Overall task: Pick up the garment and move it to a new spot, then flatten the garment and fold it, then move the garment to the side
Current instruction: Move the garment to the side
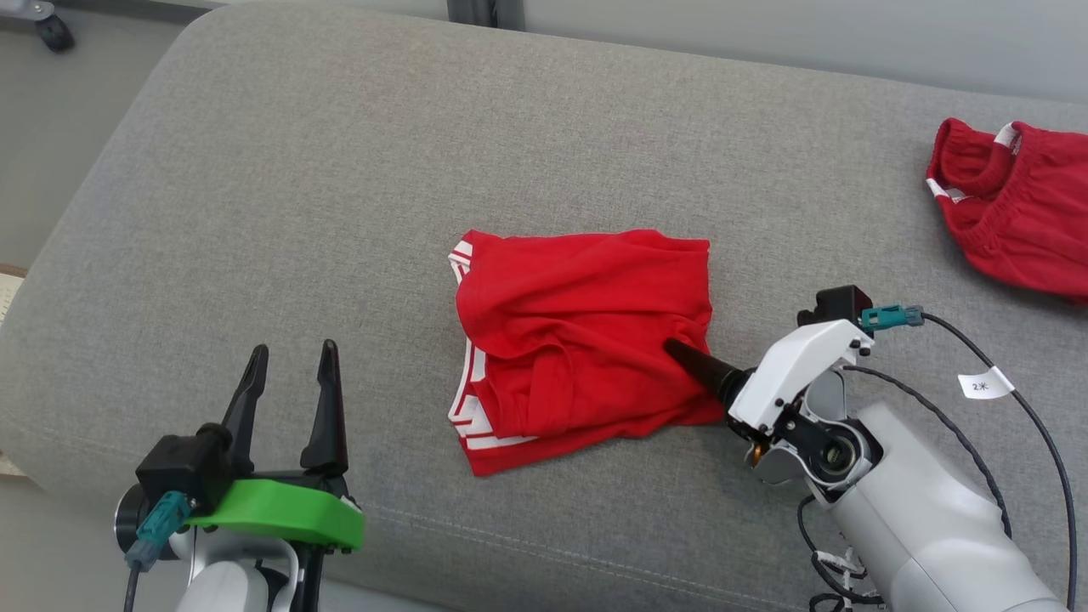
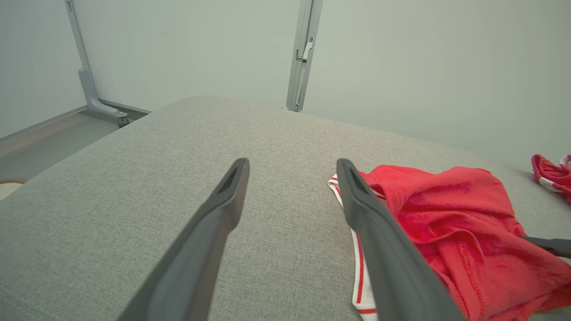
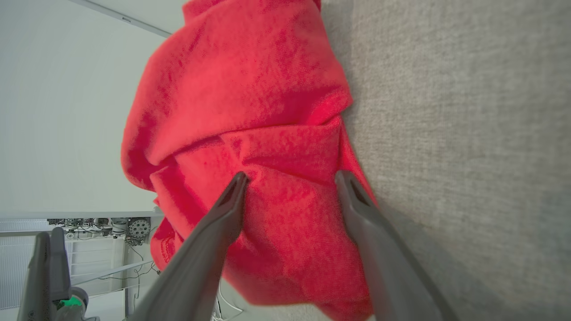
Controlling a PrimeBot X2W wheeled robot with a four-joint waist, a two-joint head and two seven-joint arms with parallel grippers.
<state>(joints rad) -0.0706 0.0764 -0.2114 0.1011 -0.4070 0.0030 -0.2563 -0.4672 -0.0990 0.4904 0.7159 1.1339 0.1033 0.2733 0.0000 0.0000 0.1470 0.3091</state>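
At the lower left of the head view, the left gripper [image 1: 294, 348] hovers over the grey cushion [image 1: 340, 170], its fingers spread wide apart and holding nothing. Mid-frame lies the garment [image 1: 578, 340], red with white trim, folded into a rumpled square flat on the cushion. Right of it, the right gripper [image 1: 680, 351] reaches onto the garment's lower right edge, fingers parted, red cloth between the tips. Another red garment [image 1: 1020, 212] sits bunched at the upper right.
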